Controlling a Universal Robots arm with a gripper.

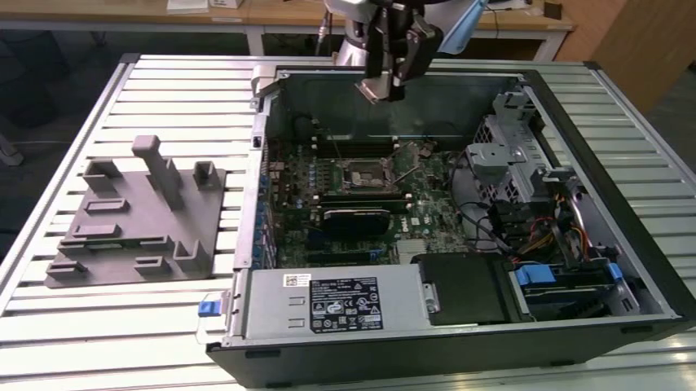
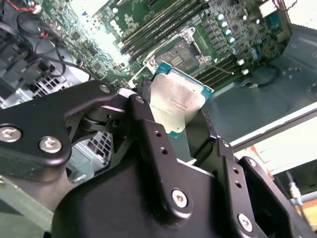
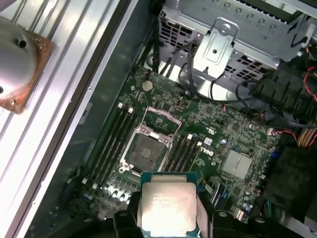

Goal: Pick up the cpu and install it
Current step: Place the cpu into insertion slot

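Up close, both wrist views show the gripper (image 2: 179,121) with its fingers clamped on the cpu (image 2: 178,99), silver top outward, above the open socket (image 3: 147,149). From the exterior view the cpu is hard to make out, held high over the far part of the computer case (image 1: 435,362). A grey tray (image 1: 130,236) lies at the exterior view's left.

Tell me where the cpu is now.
The small square silver-topped cpu is clamped between the fingers of the black gripper, held above the computer case, apart from the empty socket on the green motherboard.
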